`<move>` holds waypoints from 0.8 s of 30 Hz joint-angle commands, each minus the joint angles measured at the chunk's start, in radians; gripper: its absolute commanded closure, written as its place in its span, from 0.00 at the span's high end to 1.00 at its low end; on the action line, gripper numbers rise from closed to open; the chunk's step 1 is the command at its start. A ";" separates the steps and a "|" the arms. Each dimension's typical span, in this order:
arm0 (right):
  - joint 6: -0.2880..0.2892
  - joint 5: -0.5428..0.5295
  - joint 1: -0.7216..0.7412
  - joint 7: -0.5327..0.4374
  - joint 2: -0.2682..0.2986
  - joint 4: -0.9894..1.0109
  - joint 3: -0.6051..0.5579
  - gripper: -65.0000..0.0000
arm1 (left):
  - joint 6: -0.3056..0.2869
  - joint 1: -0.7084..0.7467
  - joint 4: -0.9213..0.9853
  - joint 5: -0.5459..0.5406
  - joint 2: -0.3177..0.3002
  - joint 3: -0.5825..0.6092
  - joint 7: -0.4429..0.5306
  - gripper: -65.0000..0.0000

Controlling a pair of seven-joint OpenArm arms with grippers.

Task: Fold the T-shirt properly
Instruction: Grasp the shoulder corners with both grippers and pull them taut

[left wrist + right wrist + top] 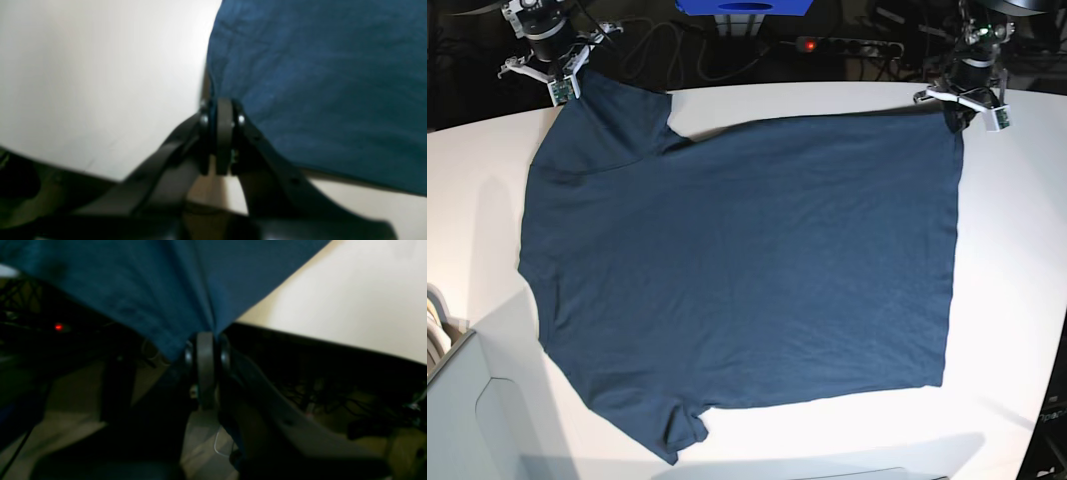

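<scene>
The shirt (747,270) lies spread flat on the white bench (1017,300), filling most of its middle: the hem runs down the 3 o'clock side, the collar end is at 9 o'clock, one sleeve points to 11 o'clock and the other to 7 o'clock.

The left gripper (972,100), at 1 o'clock, is pinched tight on the far hem corner; its wrist view shows cloth caught between the closed jaws (224,133). The right gripper (562,75), at 11 o'clock, is likewise clamped on the tip of the far sleeve, with fabric fanning out from the pinch (205,368).

The cloth looks light, soft and limp, so it will likely sag and drag between two held points rather than keep shape. It should not slip much on a firm pinch. Edges and corners seem the best holds: hem corners, sleeve tips, shoulder seams. Lifting both ends together should keep the fold line straight.
</scene>
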State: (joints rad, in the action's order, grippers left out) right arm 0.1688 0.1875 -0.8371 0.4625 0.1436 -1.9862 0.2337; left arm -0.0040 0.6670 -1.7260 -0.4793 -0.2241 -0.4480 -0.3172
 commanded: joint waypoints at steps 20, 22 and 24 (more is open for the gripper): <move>0.025 0.000 -0.113 -0.230 -0.065 -0.020 0.063 0.00 | 0.002 0.017 -0.016 0.001 -0.007 -0.013 0.022 0.00; 0.027 0.000 -0.106 -0.232 -0.074 -0.029 0.088 0.00 | 0.002 0.017 -0.015 0.003 -0.007 -0.013 0.022 0.00; 0.027 0.000 -0.093 -0.232 -0.077 -0.051 0.097 0.00 | 0.002 0.015 -0.015 0.003 -0.007 -0.013 0.022 0.00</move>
State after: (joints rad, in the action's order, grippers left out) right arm 0.1833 0.1913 -0.9257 0.2581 0.0631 -2.0129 0.3222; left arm -0.0036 0.6731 -1.7260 -0.4751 -0.2214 -0.4530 -0.3176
